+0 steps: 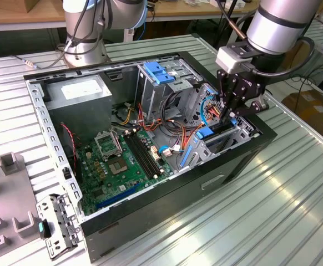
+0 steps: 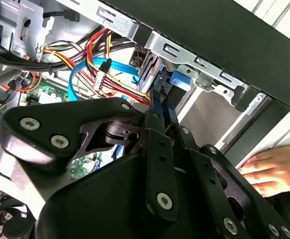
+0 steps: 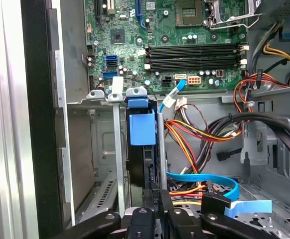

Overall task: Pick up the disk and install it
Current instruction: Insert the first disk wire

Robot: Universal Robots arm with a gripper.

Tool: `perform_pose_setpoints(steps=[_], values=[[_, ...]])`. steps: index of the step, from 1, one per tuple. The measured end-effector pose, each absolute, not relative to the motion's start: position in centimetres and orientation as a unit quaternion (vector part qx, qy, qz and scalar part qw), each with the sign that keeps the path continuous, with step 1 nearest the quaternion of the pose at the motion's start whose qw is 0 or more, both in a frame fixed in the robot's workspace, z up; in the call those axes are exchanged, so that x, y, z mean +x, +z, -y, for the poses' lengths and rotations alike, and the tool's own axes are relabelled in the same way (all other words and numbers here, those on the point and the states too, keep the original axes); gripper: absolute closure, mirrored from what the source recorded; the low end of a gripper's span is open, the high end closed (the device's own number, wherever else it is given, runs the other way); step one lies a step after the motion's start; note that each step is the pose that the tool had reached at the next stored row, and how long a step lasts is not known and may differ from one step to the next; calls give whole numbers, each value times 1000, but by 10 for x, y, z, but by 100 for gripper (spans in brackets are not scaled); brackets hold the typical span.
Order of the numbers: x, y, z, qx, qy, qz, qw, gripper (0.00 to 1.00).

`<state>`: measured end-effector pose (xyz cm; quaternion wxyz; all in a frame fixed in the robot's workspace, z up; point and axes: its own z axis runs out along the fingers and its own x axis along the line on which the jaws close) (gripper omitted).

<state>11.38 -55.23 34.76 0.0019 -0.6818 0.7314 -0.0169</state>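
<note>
Gripper (image 1: 235, 113) inside case (image 1: 245, 160), fingers (image 3: 157, 201) pinched narrow on disk (image 3: 141, 130), upright in bay (image 3: 116, 159). No legible writing.

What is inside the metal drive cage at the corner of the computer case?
The disk stands on edge inside the drive cage, blue rails showing, with the end effector at one end. Its lower part is covered by the cage walls and the end effector.

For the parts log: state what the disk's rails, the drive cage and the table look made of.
Disk rails: bright blue, matte, moulded-looking, probably plastic.
Drive cage: bare grey sheet metal, likely steel, with punched slots and folded edges.
Table: silvery ribbed metal that reflects light, possibly aluminium.
</note>
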Motion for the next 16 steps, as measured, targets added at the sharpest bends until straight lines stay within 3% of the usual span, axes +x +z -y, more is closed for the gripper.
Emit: perform_pose_setpoints(steps=[16], values=[[114, 338, 552, -682, -16, -731, 1, 83]])
